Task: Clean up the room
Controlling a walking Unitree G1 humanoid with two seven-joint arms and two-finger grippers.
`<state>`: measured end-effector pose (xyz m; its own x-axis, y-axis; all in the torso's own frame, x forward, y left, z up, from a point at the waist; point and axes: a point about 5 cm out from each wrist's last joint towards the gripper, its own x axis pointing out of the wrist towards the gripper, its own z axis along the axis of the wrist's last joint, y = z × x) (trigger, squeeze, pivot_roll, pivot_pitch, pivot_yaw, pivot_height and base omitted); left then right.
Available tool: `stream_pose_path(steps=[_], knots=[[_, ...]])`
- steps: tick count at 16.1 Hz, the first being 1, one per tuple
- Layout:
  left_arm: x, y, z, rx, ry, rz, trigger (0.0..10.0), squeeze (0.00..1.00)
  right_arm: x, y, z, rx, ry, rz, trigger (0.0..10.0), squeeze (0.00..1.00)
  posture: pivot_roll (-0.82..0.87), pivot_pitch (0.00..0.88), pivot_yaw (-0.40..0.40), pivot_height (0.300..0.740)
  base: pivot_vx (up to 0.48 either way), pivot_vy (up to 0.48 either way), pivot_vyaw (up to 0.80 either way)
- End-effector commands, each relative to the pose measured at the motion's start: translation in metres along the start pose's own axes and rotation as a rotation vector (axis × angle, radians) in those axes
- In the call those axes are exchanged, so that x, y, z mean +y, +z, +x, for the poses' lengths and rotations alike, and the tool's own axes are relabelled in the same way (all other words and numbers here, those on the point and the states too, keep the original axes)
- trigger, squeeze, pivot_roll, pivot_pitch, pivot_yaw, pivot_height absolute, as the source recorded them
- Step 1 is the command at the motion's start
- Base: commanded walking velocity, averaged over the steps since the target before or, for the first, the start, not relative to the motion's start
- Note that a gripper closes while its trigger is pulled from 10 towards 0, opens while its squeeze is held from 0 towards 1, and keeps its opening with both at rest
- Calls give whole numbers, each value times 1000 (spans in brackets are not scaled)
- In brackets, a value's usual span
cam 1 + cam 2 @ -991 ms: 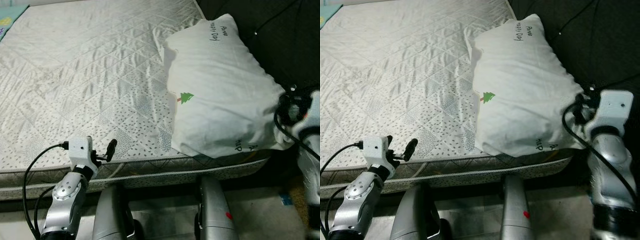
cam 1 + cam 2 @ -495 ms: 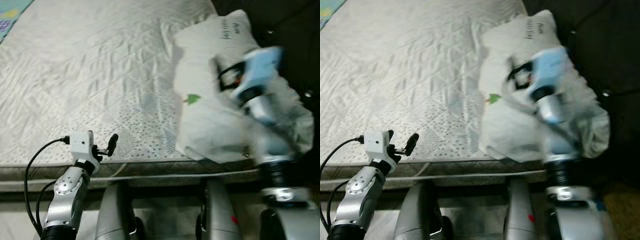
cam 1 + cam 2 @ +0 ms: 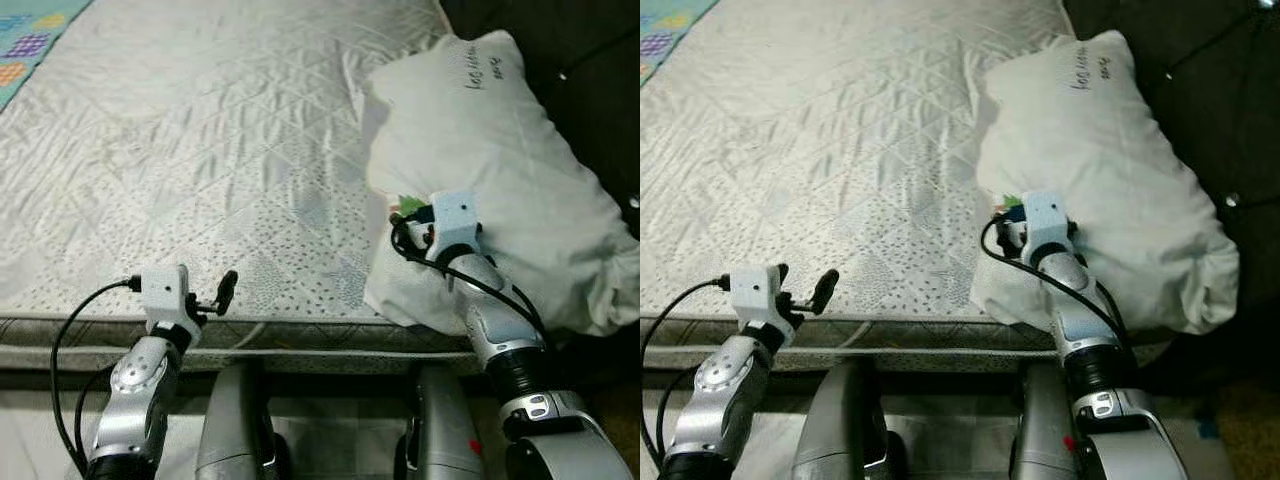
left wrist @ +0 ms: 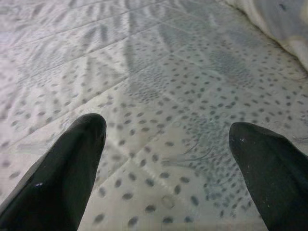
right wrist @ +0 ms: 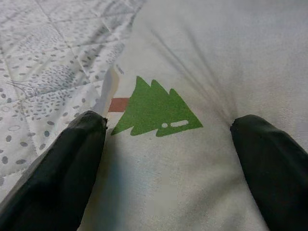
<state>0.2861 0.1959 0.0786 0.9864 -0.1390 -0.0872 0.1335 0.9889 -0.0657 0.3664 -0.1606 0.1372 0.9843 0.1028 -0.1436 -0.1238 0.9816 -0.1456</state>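
Note:
A white pillow (image 3: 500, 170) with a small green tree print (image 5: 154, 113) and dark handwriting lies on the right side of the quilted mattress (image 3: 200, 150). My right gripper (image 5: 168, 125) is open, low over the pillow's near left part, its fingers (image 5: 77, 159) standing to either side of the tree print. In the head view its white wrist box (image 3: 455, 215) sits over the pillow's left edge. My left gripper (image 3: 215, 295) is open with nothing between its fingers, hovering over the mattress's dotted front edge (image 4: 163, 96).
A teal play mat (image 3: 30, 40) lies on the mattress's far left part. A dark padded headboard with studs runs along the mattress's right side. My two silver legs (image 3: 235, 430) stand against the front edge of the mattress.
My right arm has swung from the pillow's right end across it to the tree print on its left part. The left arm has stayed put. The camera has shifted slightly.

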Motion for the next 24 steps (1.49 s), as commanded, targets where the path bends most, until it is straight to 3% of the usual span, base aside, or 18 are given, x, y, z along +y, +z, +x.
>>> stream_pose_path(steps=[1, 2, 5, 8, 10, 15, 24], knots=[[1, -1, -2, 5, 9, 13, 10000, 0, -8, -55, -15, 230, -67, 77, 10000, 0, 24, 152, 71, 548, 0, 0, 0], [0, -1, -2, 5, 7, 12, 10000, 0, -8, -58, -18, 227, -80, 99, 10000, 0, 24, 151, 70, 548, 0, 0, 0], [-9, 13, -1, -55, -44, 94, 10000, 0, 0, -23, -33, -52, -82, 192, 10000, 0, 23, 134, 57, 548, 0, 0, 0], [-14, 23, 4, -99, -39, 74, 10000, 0, 8, 2, -47, -190, -87, 237, 10000, 0, 15, 113, 48, 548, 0, 0, 0], [-18, 19, 7, -94, -42, 56, 10000, 0, 22, 22, -54, -278, -46, 298, 10000, 0, 0, 89, 53, 548, 0, 0, 0], [-20, 11, 10, -76, -26, 26, 10000, 0, 24, 35, -52, -331, -17, 324, 10000, 0, -2, 47, 53, 548, 0, 0, -250], [-16, 0, 15, -56, -2, 22, 10000, 0, 29, 33, -39, -318, 10, 310, 10000, 0, 5, 0, 58, 637, 0, 0, -138]])
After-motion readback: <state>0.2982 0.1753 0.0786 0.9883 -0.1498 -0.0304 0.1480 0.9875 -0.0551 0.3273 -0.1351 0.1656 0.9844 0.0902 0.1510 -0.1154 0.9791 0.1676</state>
